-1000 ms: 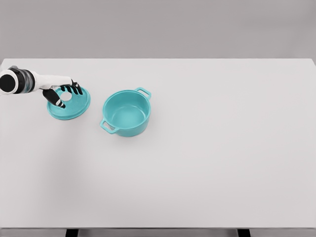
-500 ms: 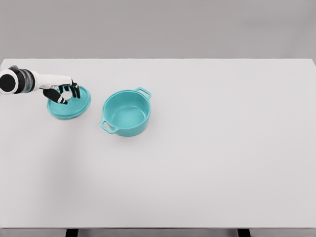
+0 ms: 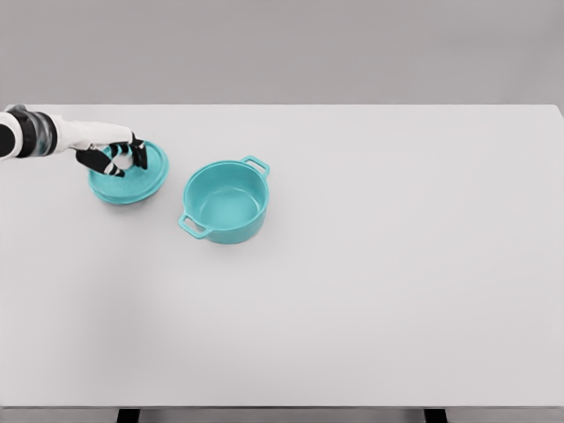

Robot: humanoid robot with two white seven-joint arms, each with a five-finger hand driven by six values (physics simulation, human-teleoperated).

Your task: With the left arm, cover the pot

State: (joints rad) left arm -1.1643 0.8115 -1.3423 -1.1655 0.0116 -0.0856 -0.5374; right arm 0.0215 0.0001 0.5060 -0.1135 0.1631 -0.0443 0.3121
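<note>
Teal enamel marks both task pieces: the lid (image 3: 132, 176) sits at the far left of the white counter (image 3: 370, 291), and the pot (image 3: 226, 201) stands open and upright just to its right, apart from it, with 2 loop handles, 1 at the near left and 1 at the far right. The left hand (image 3: 115, 157) comes in from the left edge and is on top of the lid, its dark fingers (image 3: 92, 159) curled around the pale knob at the centre; the grip looks closed on that knob, though the view is too small to show how deep it sits. Whether the lid rests on the counter or is just clear of it cannot be told from this angle. The right arm is not in view.

The main risk is a shallow hold on a small round knob: the lid could swing or tilt under the hand and slide out on the way across. A low carry could catch the lid's edge on the pot rim or on the near handle and push the pot aside. A lid set down off centre would perch on 1 side of the rim rather than seat, and letting go from too high could make it bounce off.
</note>
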